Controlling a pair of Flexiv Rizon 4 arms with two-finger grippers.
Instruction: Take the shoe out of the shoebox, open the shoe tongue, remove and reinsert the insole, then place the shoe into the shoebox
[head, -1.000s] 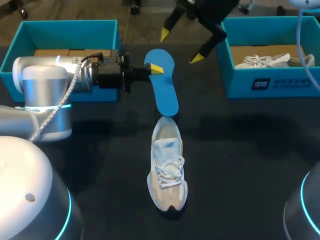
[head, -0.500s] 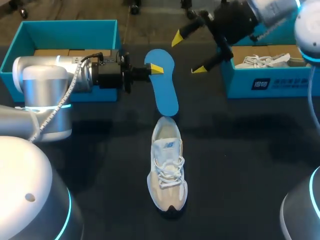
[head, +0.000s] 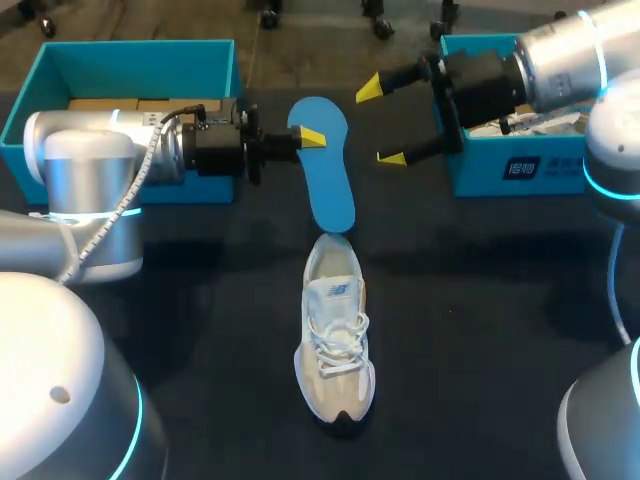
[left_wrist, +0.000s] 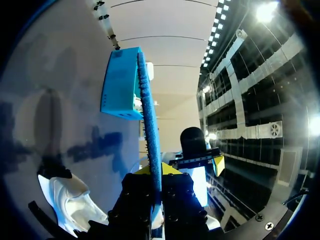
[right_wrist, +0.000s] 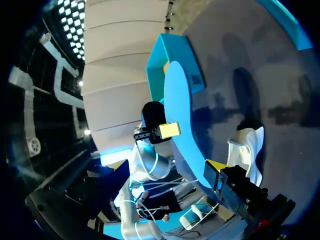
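In the last second the right fingers (head: 370, 89), spread apart and empty, swung level beside the flat blue foam insole (head: 330, 180). The left fingers (head: 311, 137) stay clamped on the insole's toe end. Its heel end is near the white lace-up sneaker (head: 335, 345) on the black desk (head: 500, 300), so reinsertion probably comes next.

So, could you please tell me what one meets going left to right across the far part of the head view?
Open teal cardboard shoebox → blue foam insole → right arm's open yellow-tipped jaws → second teal cardboard shoebox.
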